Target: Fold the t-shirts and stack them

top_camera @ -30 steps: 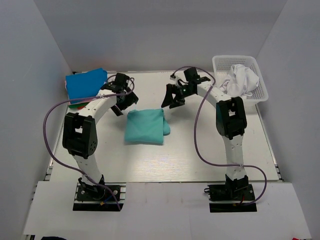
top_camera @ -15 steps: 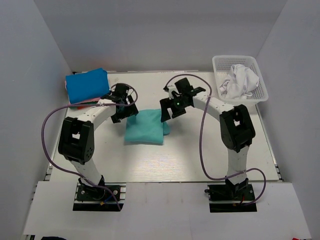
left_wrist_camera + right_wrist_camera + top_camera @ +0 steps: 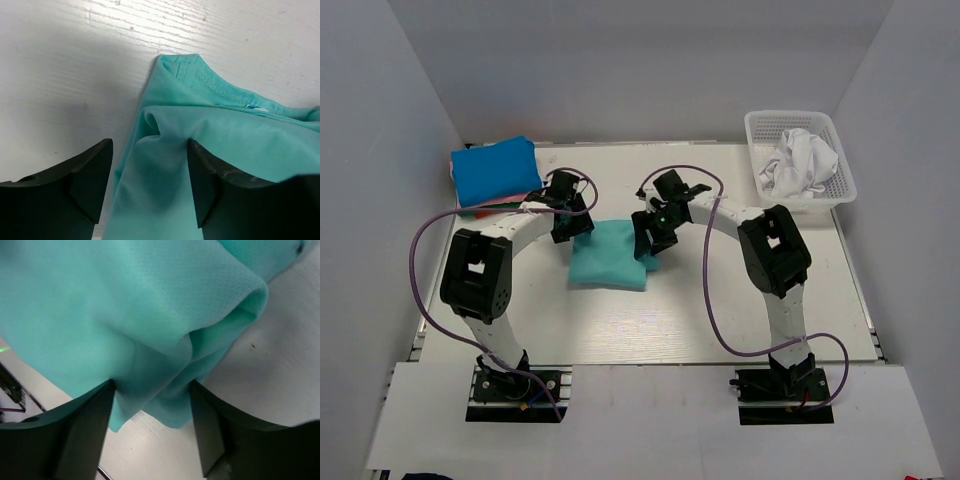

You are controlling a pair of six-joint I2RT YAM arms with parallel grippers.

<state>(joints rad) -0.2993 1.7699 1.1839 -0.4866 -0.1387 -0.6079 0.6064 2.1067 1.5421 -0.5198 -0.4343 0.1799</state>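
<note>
Only a little of the folded teal t-shirt point(image 3: 608, 257) at mid-table is hidden at its back-left corner and right edge, where both arms bear down on it. The left gripper point(image 3: 150, 185) straddles the shirt's back-left corner, fingers point(image 3: 90, 185) partly spread, a raised fold of cloth between them and one finger over bare table point(image 3: 720, 320). The right gripper point(image 3: 152, 425) is likewise partly spread at the right edge, bunched fabric filling the gap; whether it presses the cloth cannot be told.

Three shirts can be counted: the teal one, a folded blue t-shirt point(image 3: 495, 170) at the back left, and a crumpled white t-shirt point(image 3: 802, 160) in the single white basket point(image 3: 840, 190) at the back right. A pink-and-red edge point(image 3: 485, 208) under the blue one is too little to identify.

The teal shirt lies well apart from basket and blue shirt, with open tabletop toward the near edge.
</note>
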